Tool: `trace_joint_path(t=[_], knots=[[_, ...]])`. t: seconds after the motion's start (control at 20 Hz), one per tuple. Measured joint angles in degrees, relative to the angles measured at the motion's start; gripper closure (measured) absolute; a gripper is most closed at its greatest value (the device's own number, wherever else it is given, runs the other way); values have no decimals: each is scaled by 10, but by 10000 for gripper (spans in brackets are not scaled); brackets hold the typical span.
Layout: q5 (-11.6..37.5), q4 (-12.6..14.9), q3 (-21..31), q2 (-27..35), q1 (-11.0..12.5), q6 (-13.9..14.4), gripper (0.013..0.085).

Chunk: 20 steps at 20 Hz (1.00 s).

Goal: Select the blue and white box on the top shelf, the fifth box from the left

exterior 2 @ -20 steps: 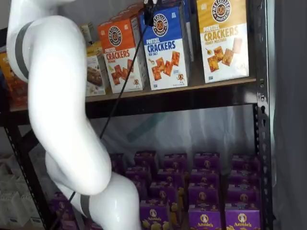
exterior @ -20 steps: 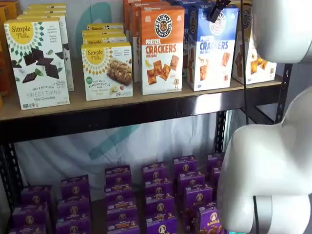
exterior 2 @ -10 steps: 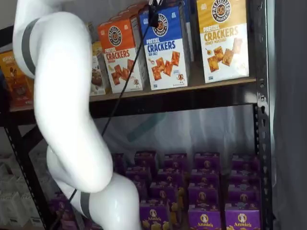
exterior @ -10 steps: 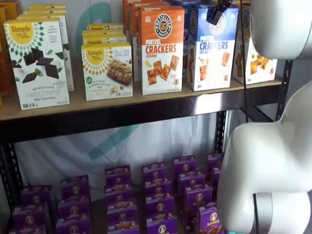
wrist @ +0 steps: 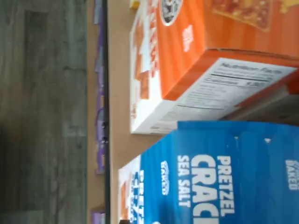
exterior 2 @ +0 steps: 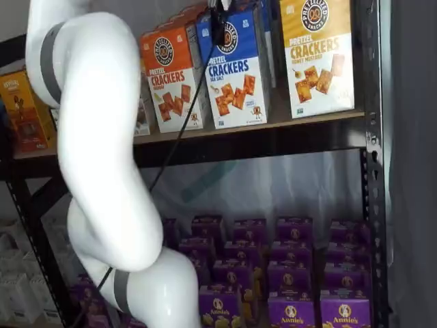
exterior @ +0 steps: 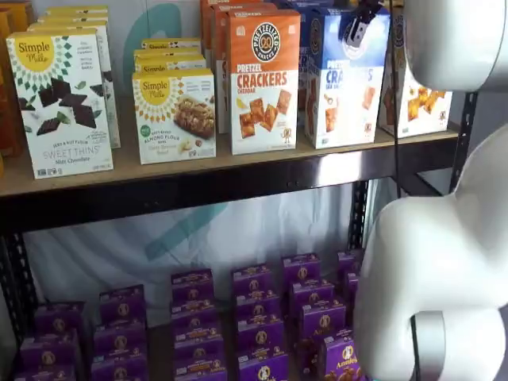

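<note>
Hanging spread wide, the hand (exterior: 355, 28) fronts one blue and white box (exterior: 343, 87), one orange box (exterior: 264, 79) alongside

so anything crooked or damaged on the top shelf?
Nothing stands out. The blue and white box, orange cheddar box and yellow-topped box all stand upright on the top shelf; no dents or spills visible.

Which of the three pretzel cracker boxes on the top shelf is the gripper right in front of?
The blue and white box, marked sea salt. It stands between the orange cheddar box and the yellow-topped box, and the gripper hangs before its upper part.
</note>
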<state>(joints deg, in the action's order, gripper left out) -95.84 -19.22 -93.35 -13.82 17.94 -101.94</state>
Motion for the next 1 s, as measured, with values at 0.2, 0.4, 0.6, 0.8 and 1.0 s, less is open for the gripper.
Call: trace_joint_path(t=[0.2,0.4,0.6,0.8,1.0], knots=[[-11,15,0,-2,-10,6,130],[-8,20,10,-8,-16,9,130],[-7,17,15,-12,-16,10,130],[-8,17,15,-13,-16,10,210],[-9,16,15,-13,-14,9,290]])
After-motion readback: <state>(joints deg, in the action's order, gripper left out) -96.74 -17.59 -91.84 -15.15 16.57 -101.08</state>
